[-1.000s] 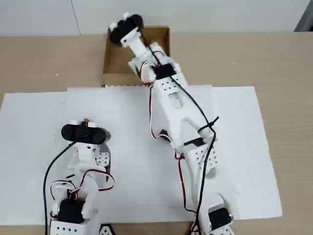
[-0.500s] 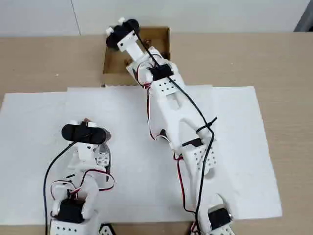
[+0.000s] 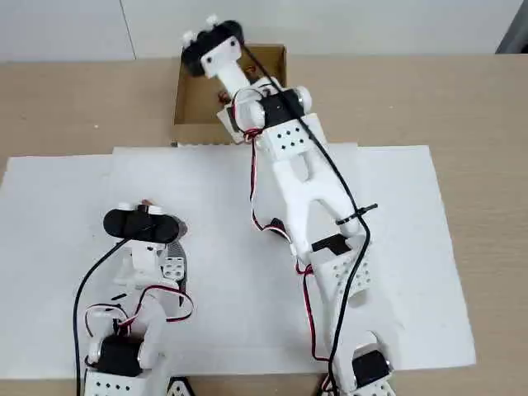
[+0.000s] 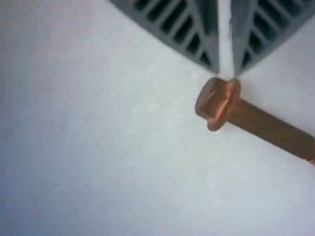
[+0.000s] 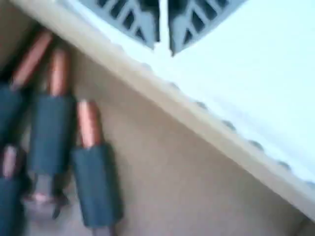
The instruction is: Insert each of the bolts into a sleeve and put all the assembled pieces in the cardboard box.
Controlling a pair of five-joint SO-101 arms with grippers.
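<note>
Clearing the box (image 3: 196, 103) appears to be the step in hand for the right arm. The right gripper (image 5: 164, 49) hangs above the box wall on the paper side, its jaws pressed together to a thin slit with nothing between them, and assembled pieces (image 5: 96, 182) lie on the box floor below. Raise the gripper straight up before swinging it back over the paper (image 3: 66, 214), so that the jaw tips do not catch the wall or drag a piece out. Hold the jaws closed during the lift, as opening them low in the box risks knocking the pieces. The left gripper (image 4: 225, 71) sits low over the paper, jaws likewise pressed together and empty. Its tips are just beside the head of a loose bolt (image 4: 256, 123) that lies flat on the paper; whether tips and head touch cannot be told. For the pick that likely follows, spread the jaws first, straddle the shank rather than the head, and close squarely so that the bolt does not roll. This bolt needs a sleeve before it goes into the box. Count: two arms; one box; several overlapping sheets of paper on the table (image 3: 462, 99); one loose bolt. Three pieces lie clearly in the box, each a dark sleeve (image 5: 49, 132) with a copper bolt end protruding, plus parts of at least one more at the view's edge, too cut off to count with certainty.
</note>
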